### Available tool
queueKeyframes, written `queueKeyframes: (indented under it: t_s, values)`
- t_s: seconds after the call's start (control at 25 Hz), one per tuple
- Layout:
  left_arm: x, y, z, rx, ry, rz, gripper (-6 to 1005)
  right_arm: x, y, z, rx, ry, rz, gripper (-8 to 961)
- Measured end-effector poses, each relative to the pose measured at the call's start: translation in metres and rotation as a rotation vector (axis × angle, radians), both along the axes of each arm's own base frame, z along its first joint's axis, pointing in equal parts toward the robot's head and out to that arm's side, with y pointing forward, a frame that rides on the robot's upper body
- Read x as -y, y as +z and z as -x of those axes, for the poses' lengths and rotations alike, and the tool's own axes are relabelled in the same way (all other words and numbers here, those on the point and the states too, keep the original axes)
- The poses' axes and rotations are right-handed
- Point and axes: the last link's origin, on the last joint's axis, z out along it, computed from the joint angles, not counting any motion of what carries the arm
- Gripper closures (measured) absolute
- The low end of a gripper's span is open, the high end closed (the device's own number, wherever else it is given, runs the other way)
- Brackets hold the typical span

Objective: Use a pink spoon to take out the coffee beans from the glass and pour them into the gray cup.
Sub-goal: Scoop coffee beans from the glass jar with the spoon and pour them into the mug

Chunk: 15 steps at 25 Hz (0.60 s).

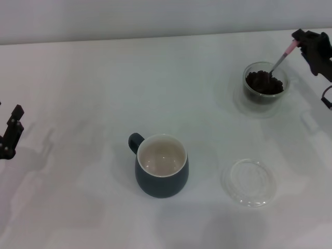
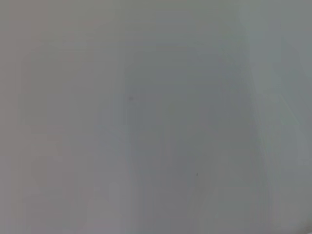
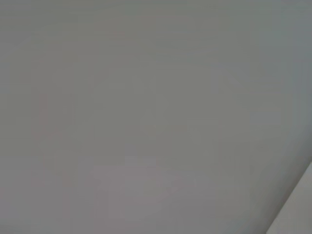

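I see my right gripper (image 1: 298, 42) clenched on the spoon (image 1: 280, 61), dipped into the beans (image 1: 264, 82) in the glass (image 1: 265, 89) near the counter's (image 1: 78, 78) far right corner; cup (image 1: 162, 166) mid-counter; left gripper (image 1: 11, 132) parked at the left edge, grip state unclear.

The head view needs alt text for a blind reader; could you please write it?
The right gripper holds a pink-handled metal spoon in a clear glass of dark coffee beans; an empty blue-gray mug stands mid-table.
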Motion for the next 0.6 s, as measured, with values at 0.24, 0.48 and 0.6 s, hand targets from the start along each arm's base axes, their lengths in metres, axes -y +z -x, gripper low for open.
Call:
queueKeyframes:
  t_s: [0.24, 0.48, 0.6]
  values:
    - [0.001, 0.0, 0.001, 0.0, 0.003, 0.001, 543, 0.003, -0.007, 0.007, -0.012, 0.043, 0.026, 796]
    - [0.001, 0.0, 0.001, -0.001, 0.004, 0.001, 543, 0.004, -0.012, 0.016, -0.029, 0.094, 0.05, 795]
    - [0.002, -0.001, 0.002, -0.005, 0.006, 0.002, 543, 0.005, -0.016, 0.02, -0.038, 0.111, 0.067, 795]
